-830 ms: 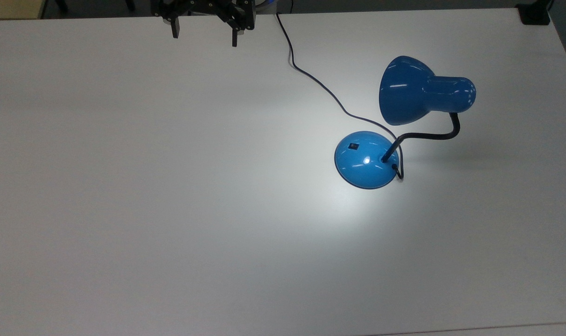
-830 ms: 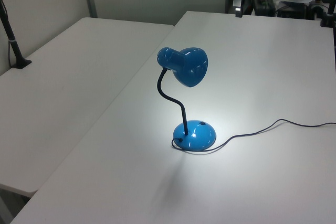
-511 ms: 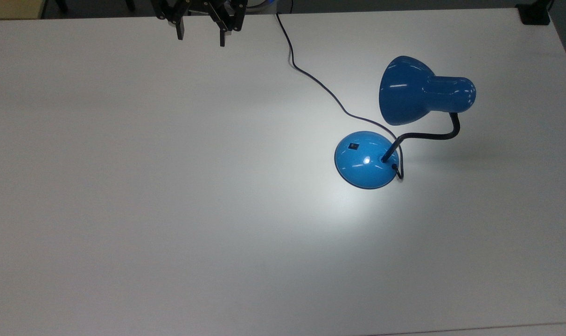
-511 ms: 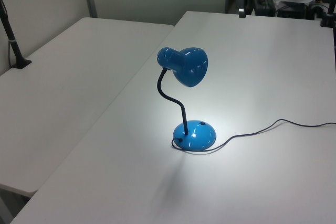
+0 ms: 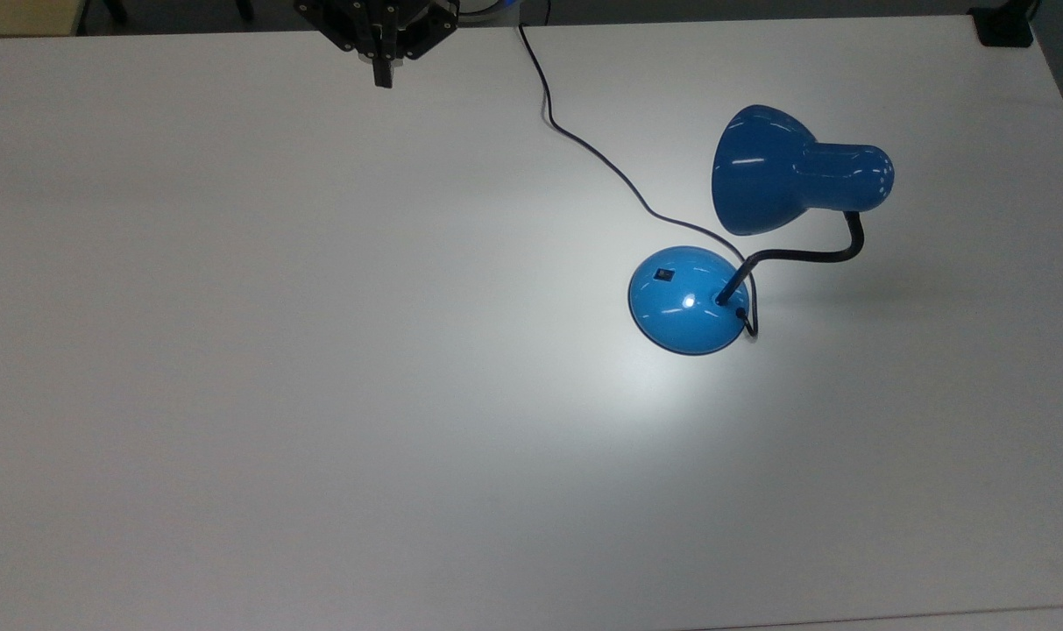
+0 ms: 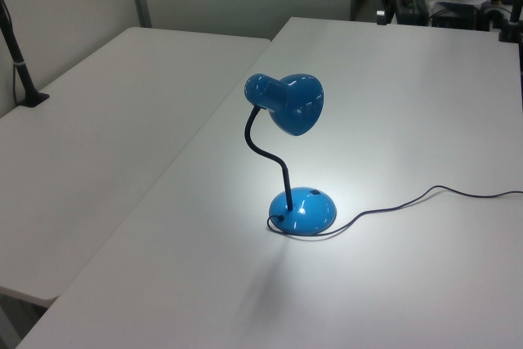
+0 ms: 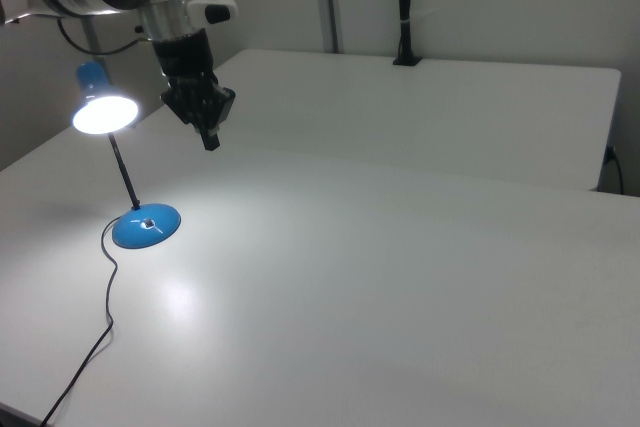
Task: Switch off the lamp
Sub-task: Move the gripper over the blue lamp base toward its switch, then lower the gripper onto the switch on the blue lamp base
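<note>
The blue lamp (image 5: 798, 171) is lit and throws a bright patch on the white table (image 5: 321, 350). Its round base (image 5: 684, 302) carries a small black switch (image 5: 664, 275), and a black neck bends up to the shade. The lamp also stands in the left view (image 6: 286, 108) and in the right view (image 7: 105, 112), where the bulb glows. My gripper (image 5: 381, 77) hangs shut above the table's far edge, far to the top view's left of the lamp. In the right view my gripper (image 7: 210, 140) is to the right of the shade, with nothing held.
The lamp's black cord (image 5: 584, 145) runs from the base across the table to the far edge near my arm. A second white table (image 6: 98, 145) adjoins on the left view's left. A black clamp (image 5: 1004, 26) sits at the top view's far right corner.
My gripper's fingers have closed together from wide open. The lamp and its cord have not moved.
</note>
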